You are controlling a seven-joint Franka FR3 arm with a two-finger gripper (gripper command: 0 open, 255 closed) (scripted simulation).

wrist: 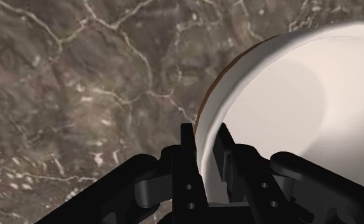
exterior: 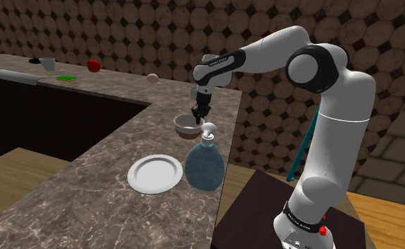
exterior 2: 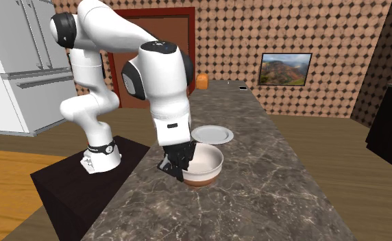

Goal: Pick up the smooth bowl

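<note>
Near the bench's point(exterior: 102, 180) stand-side edge, the pincer point(wrist: 205, 130) pinches the white bowl's point(wrist: 301, 108) rim between both fingers.

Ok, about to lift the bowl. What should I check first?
1. The fingers straddle the bowl rim: ok, one inside, one outside.
2. The gripper is shut on the rim: ok, it looks clasped.
3. The bowl sits flat on the counter: ok.
4. The bottle is clear of the bowl: ok, they stand well apart.
5. The plate is clear of the bowl: ok, apart.
</note>
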